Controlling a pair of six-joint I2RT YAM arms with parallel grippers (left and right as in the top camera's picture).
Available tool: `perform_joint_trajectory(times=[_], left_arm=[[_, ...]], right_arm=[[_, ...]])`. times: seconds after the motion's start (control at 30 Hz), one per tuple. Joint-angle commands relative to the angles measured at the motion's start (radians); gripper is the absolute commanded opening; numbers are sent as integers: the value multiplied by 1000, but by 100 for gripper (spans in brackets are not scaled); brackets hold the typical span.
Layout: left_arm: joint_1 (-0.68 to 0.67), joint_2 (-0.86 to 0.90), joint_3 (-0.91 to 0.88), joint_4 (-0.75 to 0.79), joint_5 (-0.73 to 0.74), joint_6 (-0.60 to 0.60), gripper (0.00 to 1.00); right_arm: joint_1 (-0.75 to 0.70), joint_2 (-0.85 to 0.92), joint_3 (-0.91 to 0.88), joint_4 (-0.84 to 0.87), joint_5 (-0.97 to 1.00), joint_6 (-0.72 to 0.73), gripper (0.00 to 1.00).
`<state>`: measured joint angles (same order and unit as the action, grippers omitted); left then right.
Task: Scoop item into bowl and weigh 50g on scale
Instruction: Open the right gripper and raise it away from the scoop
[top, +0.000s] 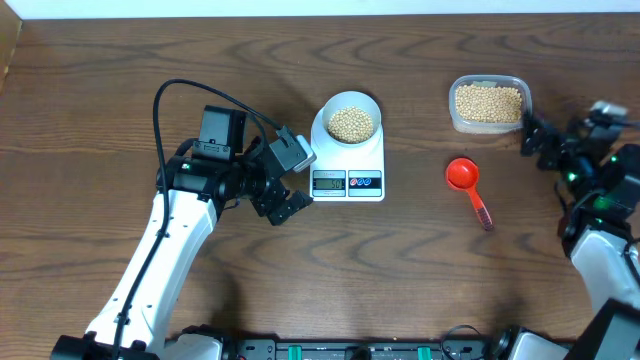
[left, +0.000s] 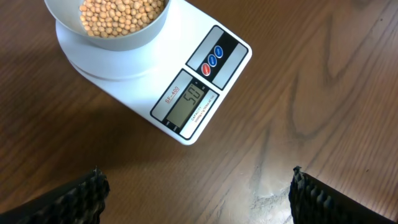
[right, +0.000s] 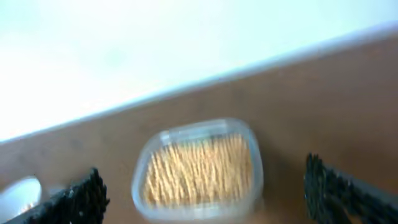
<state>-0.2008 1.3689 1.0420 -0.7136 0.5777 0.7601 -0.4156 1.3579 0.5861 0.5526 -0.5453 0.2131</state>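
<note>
- While both arms reach over the one wooden table, a single white digital kitchen scale lies near its middle, display end toward the robot.
- One small white bowl stands on the scale's platform, at the end away from the display.
- The soybeans lie in two lots, each far too many to count. One heap fills the bowl, and the other fills the tub.
- One clear rectangular plastic tub sits at the far right, well apart from the scale.
- One red scoop lies on the table between the scale and the right arm, with its handle pointing toward the robot.
- The scale's face carries one grey display, whose digits seem to read 50. Beside it are three round buttons, one red and two blue.
- The left gripper has its two fingers spread wide with nothing between them. It hovers near the scale's display end without touching it.
- The right gripper is also spread wide and empty, just beside the tub. Its wrist view is blurred.
</note>
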Motion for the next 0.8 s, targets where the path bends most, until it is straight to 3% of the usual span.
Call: perform_joint_trajectory(times=[0.0, 0.37, 0.77], left_arm=[[3, 0, 23, -3, 13, 6, 95], [3, 0, 23, -3, 13, 6, 95], [3, 0, 23, -3, 13, 6, 95]], right_arm=[[-2, -41, 3, 63, 1, 64, 99], [-2, -74, 19, 83, 0, 76, 99], [32, -74, 138, -221, 23, -115, 99]])
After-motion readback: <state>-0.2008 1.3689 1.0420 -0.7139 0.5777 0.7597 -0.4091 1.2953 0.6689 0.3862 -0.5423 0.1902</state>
